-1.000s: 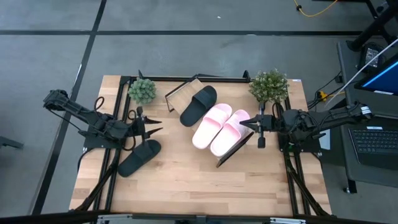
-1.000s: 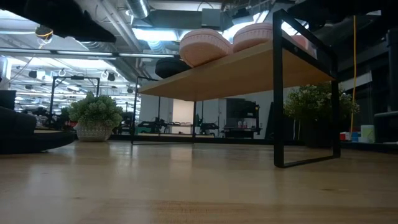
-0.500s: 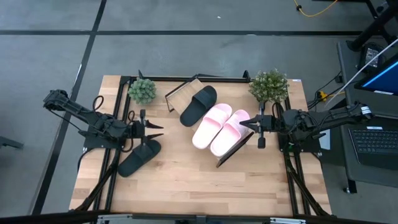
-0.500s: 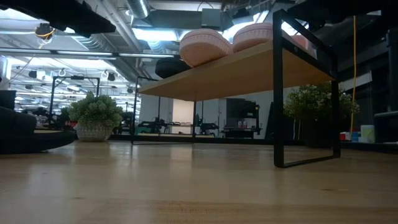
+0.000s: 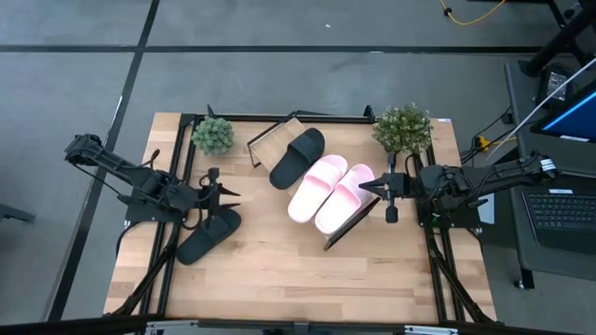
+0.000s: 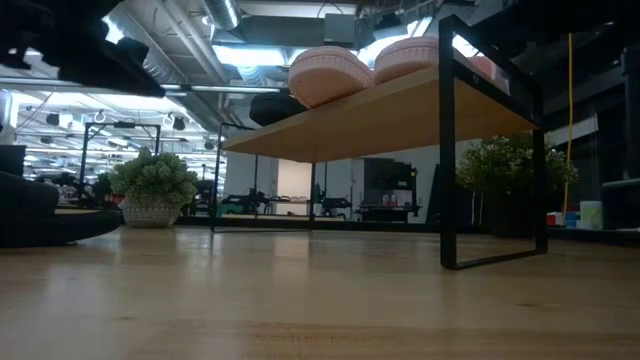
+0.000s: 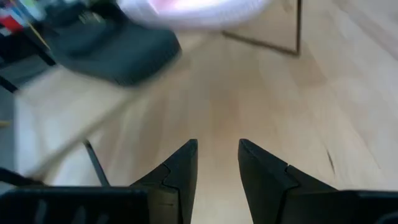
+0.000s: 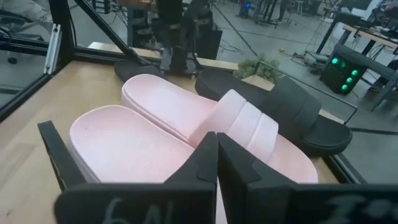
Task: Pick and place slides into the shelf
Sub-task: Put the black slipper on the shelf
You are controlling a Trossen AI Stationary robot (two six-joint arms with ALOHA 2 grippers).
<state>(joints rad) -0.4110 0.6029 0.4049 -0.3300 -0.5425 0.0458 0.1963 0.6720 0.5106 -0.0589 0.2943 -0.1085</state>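
The shelf (image 5: 268, 140) runs slantwise across the table's middle. On its board lie one black slide (image 5: 298, 156) and two pale pink slides (image 5: 317, 186) (image 5: 345, 196), side by side, soles down. A second black slide (image 5: 209, 234) lies flat on the table at the left. My left gripper (image 5: 226, 193) hangs open above that slide's far end, tilted downward; its fingers (image 7: 180, 171) have nothing between them. My right gripper (image 5: 366, 186) is shut, level, at the right-hand pink slide's (image 8: 149, 134) end. My right gripper's shut fingertips (image 8: 216, 155) stand over the right-hand pink slide's end (image 5: 358, 186), coming level from the table's right. Whether they touch it I cannot tell.
Two small potted plants stand at the far edge, one at the left (image 5: 213, 135) and one at the right (image 5: 402, 128). Black frame rails run along the table's left and right sides. Bare wooden tabletop (image 5: 279, 279) lies along the near side.
My left gripper has tipped its fingers downward and sunk a little toward the black slide on the table, staying open. The slides and the shelf have kept still.
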